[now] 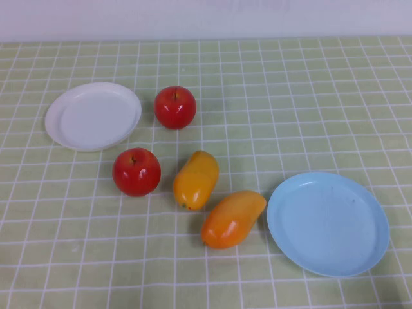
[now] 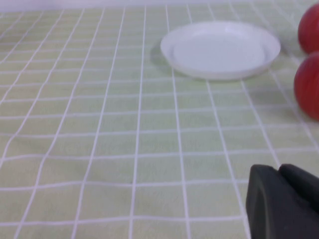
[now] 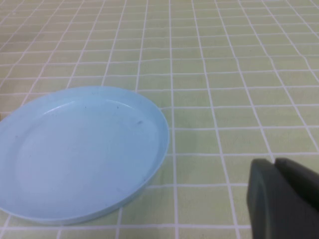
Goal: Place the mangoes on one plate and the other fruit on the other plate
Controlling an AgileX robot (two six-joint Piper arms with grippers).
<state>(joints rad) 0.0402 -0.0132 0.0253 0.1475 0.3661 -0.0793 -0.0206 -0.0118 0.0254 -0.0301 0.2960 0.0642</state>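
Two red apples lie near the white plate (image 1: 93, 116): one (image 1: 175, 107) to its right, one (image 1: 136, 171) in front of it. Two orange mangoes lie mid-table, one (image 1: 196, 179) beside the nearer apple, the other (image 1: 233, 218) touching the rim of the light blue plate (image 1: 328, 223). Both plates are empty. Neither arm shows in the high view. My left gripper (image 2: 278, 168) is shut and empty, low over the cloth, well short of the white plate (image 2: 219, 49) and the apples (image 2: 308, 84). My right gripper (image 3: 274, 162) is shut and empty beside the blue plate (image 3: 79, 152).
A green cloth with a white grid (image 1: 309, 96) covers the whole table. A pale wall (image 1: 206, 16) runs along the far edge. Nothing else stands on the cloth.
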